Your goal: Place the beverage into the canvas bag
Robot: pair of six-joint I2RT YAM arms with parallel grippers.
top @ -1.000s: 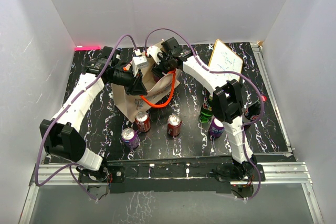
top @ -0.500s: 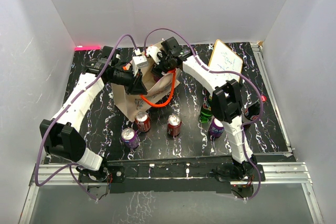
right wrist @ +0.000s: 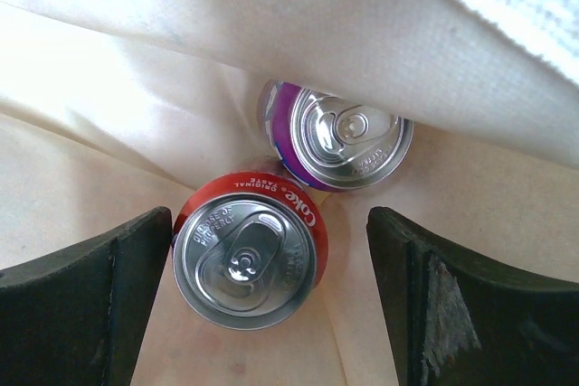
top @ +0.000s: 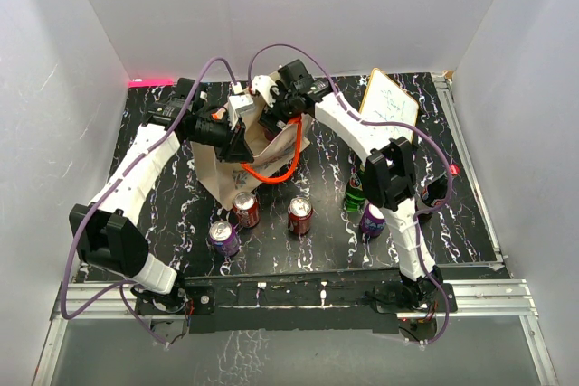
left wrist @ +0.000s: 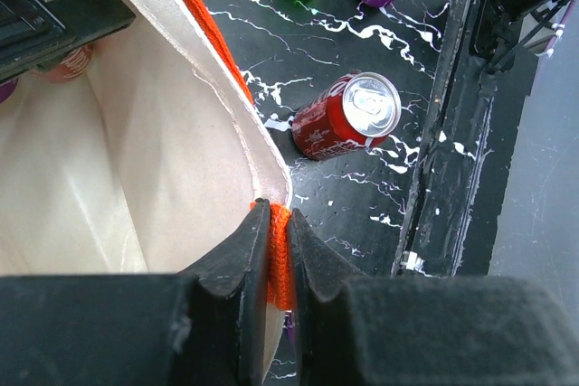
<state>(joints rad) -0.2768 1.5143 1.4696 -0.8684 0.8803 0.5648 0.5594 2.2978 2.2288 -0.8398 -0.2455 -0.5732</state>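
Right gripper (right wrist: 269, 250) spread wide inside the canvas bag (right wrist: 109, 124) — red can (right wrist: 246, 261) upright on the bag floor between the jaws, close against one, clear of the other. Purple can (right wrist: 348, 146) just behind, partly under a canvas fold. Left gripper (left wrist: 271, 232) clenched on the orange handle (left wrist: 282, 264) at the bag's rim — bag mid-table (top: 181, 214).

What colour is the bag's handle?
The handle is orange; the left wrist view shows it best.
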